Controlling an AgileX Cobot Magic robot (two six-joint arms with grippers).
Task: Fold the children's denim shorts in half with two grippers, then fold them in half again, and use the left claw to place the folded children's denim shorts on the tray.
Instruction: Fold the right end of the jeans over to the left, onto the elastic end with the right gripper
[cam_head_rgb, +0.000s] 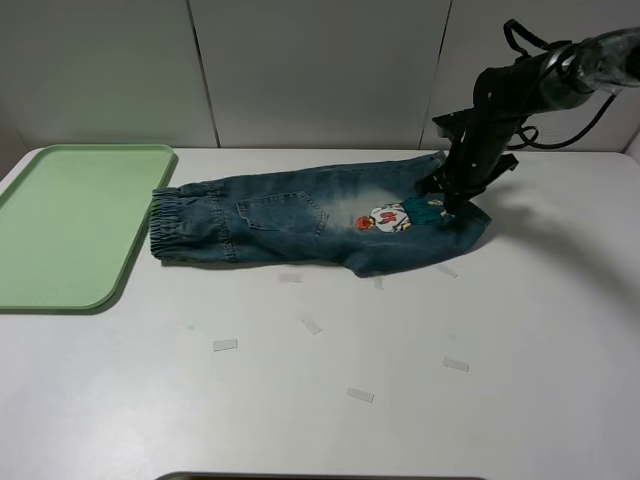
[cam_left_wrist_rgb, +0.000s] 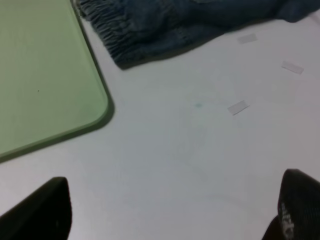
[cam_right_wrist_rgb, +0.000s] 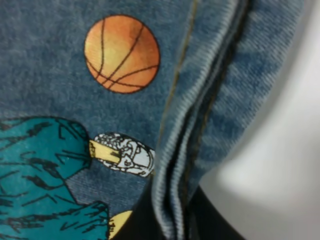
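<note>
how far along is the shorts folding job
First fold looks done: the shorts lie doubled beside the tray. In hand: right fingers pinch the hem edge; left fingers hang open, off the cloth. Left: second fold, then the tray.

Black right arm (cam_head_rgb: 495, 110), looped with black cables (cam_head_rgb: 520, 40), glossy grey along its upper section (cam_head_rgb: 610, 50); left fingers (cam_left_wrist_rgb: 42, 212) likewise black.

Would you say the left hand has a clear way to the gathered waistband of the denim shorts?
Probably yes: the left hand is open, and only bare table lies between it and the waistband; the tray sits to one side.
</note>
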